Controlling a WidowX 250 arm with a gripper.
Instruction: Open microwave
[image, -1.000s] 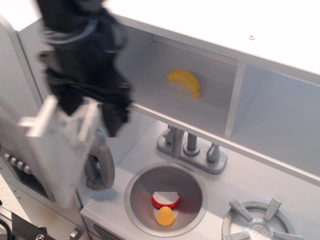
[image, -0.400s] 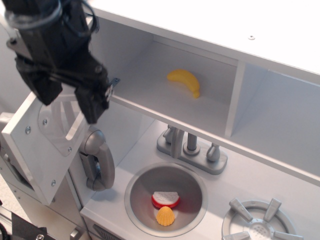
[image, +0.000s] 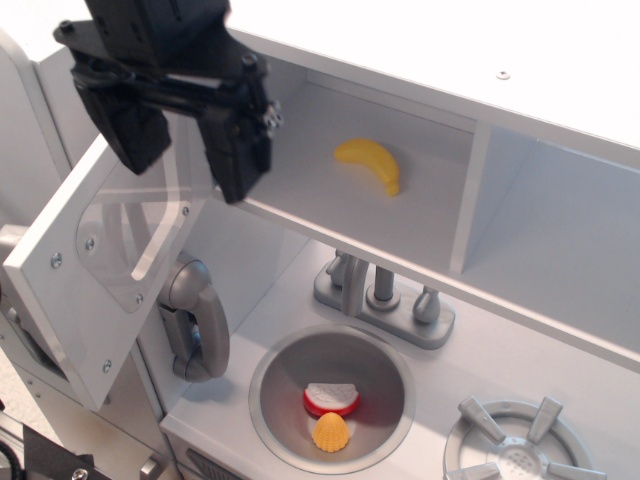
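observation.image has the claw (image: 185, 140) up in the upper left of the frame, two black fingers (image: 235, 150) spread wide with nothing between them, hanging just in front of the shelf edge. So it's let go: a second ago it was low on the left, wrapped around the door and blurred mid-swing, then a bit later it was already off the door, and now it has lifted up and shifted right toward the cubby. Right below it on the left side is the microwave (image: 95, 275), or really its door, swung out toward the camera and tilted so you see the inner face with the screws and the rounded window. It sits in the same spot as in the previous picture, so it looks like it holds its angle on its own. Further out: a grey toy phone (image: 195, 325) just under the door edge, the faucet (image: 385, 295) at centre, a sink (image: 280, 395) at bottom centre with a red and white piece and a yellow shell-shaped one, a burner (image: 515, 445) bottom right, and a banana (image: 370, 162) on the upper shelf. I'd say the task is basically done; the arm only needs to back off without bumping the door.
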